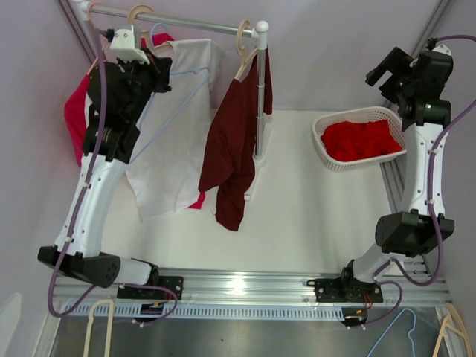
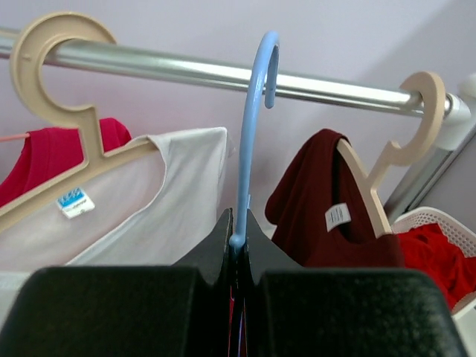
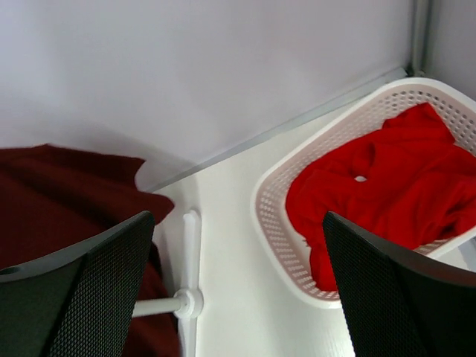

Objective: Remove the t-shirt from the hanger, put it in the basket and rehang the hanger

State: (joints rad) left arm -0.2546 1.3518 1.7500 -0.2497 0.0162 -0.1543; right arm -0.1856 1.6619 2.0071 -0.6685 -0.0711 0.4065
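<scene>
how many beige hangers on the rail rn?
2. Left beige hanger holds the white t-shirt; right beige hanger holds the maroon t-shirt. The left arm may hide more.

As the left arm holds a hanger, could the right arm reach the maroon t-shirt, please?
Probably yes: the right gripper is open and empty; only the rack post stands beside the maroon t-shirt.

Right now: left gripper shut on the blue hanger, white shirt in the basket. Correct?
One error: the shirt in the basket is red, not white, as the right wrist view shows. The left gripper is shut on the blue hanger.
</scene>
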